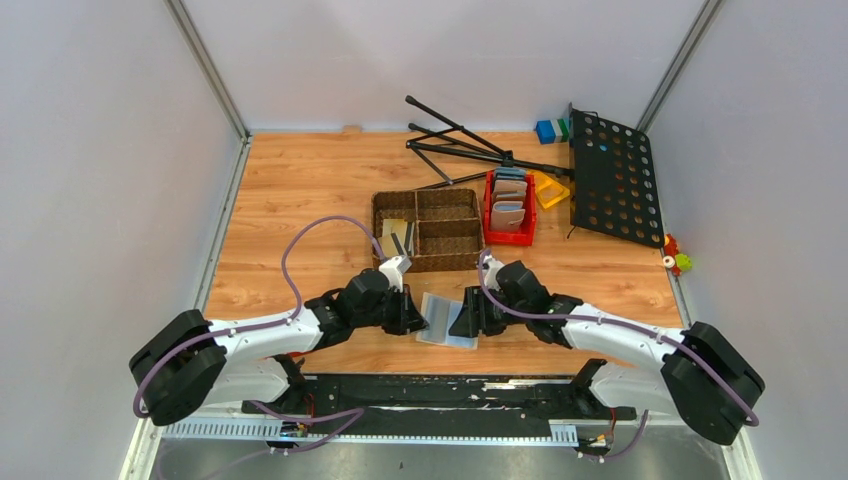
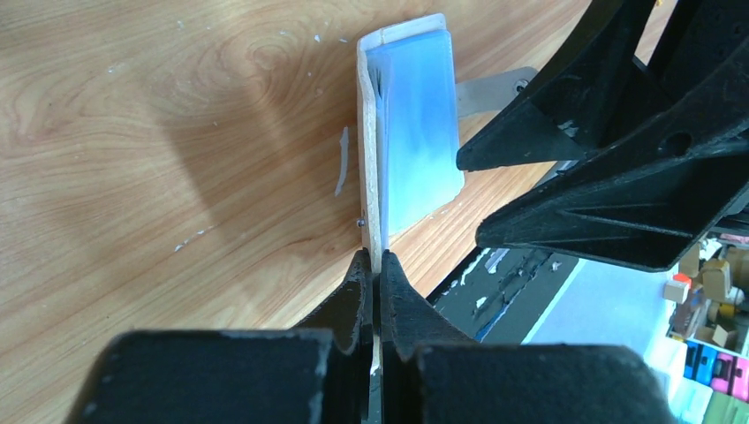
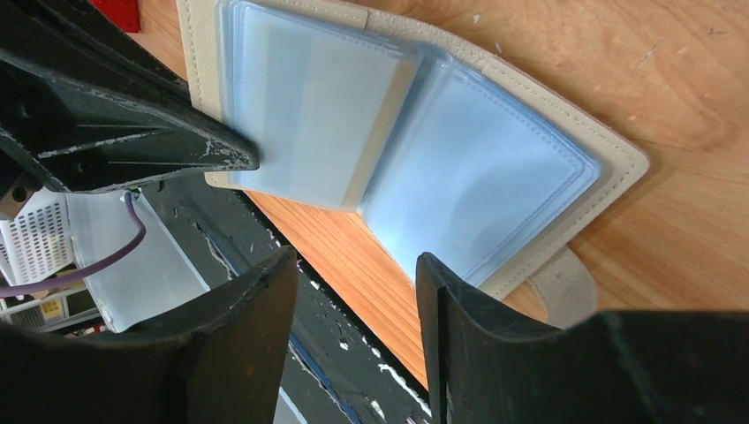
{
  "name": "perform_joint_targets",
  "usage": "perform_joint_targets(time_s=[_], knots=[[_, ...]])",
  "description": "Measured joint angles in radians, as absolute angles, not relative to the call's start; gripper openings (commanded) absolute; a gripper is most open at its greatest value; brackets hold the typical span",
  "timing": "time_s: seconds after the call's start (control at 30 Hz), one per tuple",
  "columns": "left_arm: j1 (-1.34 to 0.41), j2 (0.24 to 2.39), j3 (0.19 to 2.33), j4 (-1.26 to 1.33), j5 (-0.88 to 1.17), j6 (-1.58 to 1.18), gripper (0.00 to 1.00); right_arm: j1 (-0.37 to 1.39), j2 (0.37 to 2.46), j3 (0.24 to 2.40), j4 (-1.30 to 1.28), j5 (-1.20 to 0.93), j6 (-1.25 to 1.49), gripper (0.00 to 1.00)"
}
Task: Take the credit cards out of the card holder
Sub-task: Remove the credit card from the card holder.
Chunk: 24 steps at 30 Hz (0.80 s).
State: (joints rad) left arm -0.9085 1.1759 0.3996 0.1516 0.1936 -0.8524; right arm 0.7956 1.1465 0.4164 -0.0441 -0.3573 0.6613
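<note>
The card holder [image 1: 447,320] lies spread open near the table's front edge, beige cover down and pale blue pockets [image 3: 477,177] facing up. Its strap tab [image 3: 565,287] sticks out at one side. My left gripper [image 2: 378,265] is shut on the beige cover edge of the card holder [image 2: 415,132]. My right gripper [image 3: 358,291] is open just off the holder's near edge, with nothing between its fingers. A tan strip [image 3: 382,159] shows through one pocket. A few flat credit cards [image 1: 396,233], pale and dark, rest in the brown basket's left compartment.
The woven basket [image 1: 445,262] stands just behind the grippers. A red bin [image 1: 509,237] holding other wallets is to its right. A folded black stand [image 1: 470,150] and a perforated black plate [image 1: 612,178] lie at the back. A black rail [image 1: 430,385] runs along the near edge.
</note>
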Motion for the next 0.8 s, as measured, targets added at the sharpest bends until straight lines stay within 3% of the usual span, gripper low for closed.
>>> perform_joint_targets(time_s=[0.17,0.4,0.53,0.63,0.8], knots=[[-0.908,1.176,0.393,0.166,0.202,-0.862,0.01,0.796,1.169,0.418,-0.022,-0.358,0.679,0.47],[-0.908,1.203,0.38,0.216,0.223,-0.885,0.15,0.796,1.242,0.429,0.002,-0.336,0.713,0.39],[-0.908,1.214,0.378,0.237,0.237,-0.895,0.22,0.796,1.291,0.439,0.006,-0.321,0.729,0.25],[-0.908,1.214,0.368,0.264,0.25,-0.904,0.22,0.796,1.322,0.45,0.007,-0.313,0.736,0.18],[-0.893,1.214,0.337,0.323,0.28,-0.926,0.2,0.796,1.34,0.453,0.014,-0.311,0.739,0.16]])
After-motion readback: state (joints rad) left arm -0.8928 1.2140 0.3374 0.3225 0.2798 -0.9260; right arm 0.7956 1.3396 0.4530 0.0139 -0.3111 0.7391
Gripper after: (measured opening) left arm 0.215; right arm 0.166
